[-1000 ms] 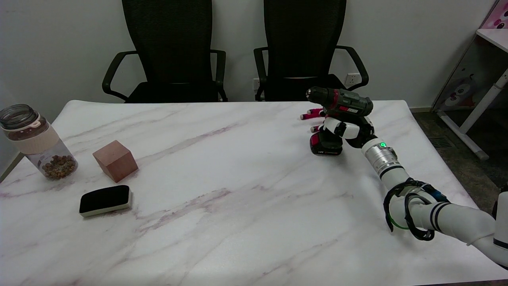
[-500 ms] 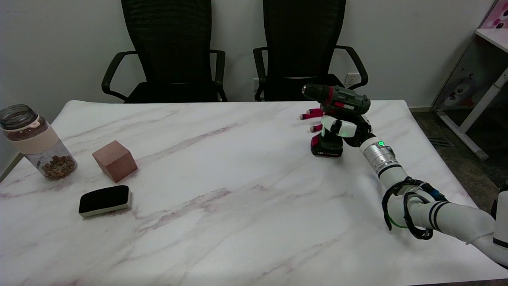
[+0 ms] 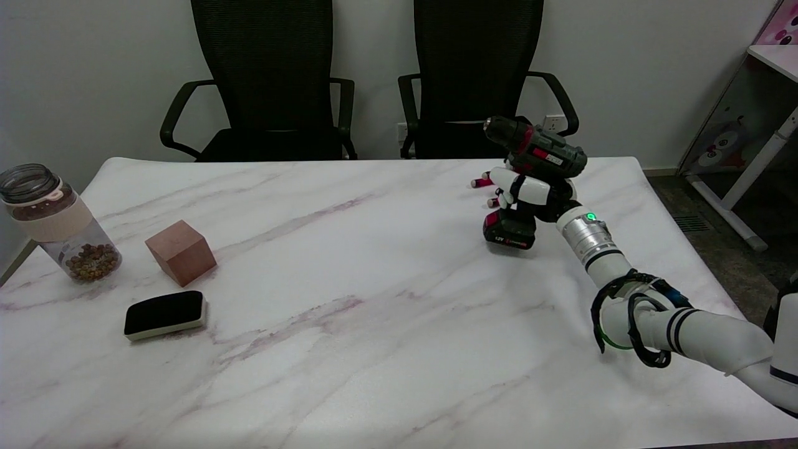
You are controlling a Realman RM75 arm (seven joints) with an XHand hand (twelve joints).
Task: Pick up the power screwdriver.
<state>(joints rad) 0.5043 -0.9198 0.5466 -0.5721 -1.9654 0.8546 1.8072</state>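
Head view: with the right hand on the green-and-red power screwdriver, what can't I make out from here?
- Green-and-red power screwdriver: its grip is covered by the black-and-white right hand, so the contact there is hidden.
- Its red-and-black battery base: whether it has cleared the white marble table cannot be told from this angle.
- Base label: too small to read.
- Right arm: cut off by the picture's right edge.

Marble table [image 3: 374,299]: jar [image 3: 56,224], wooden cube [image 3: 181,252], eraser [image 3: 164,314].
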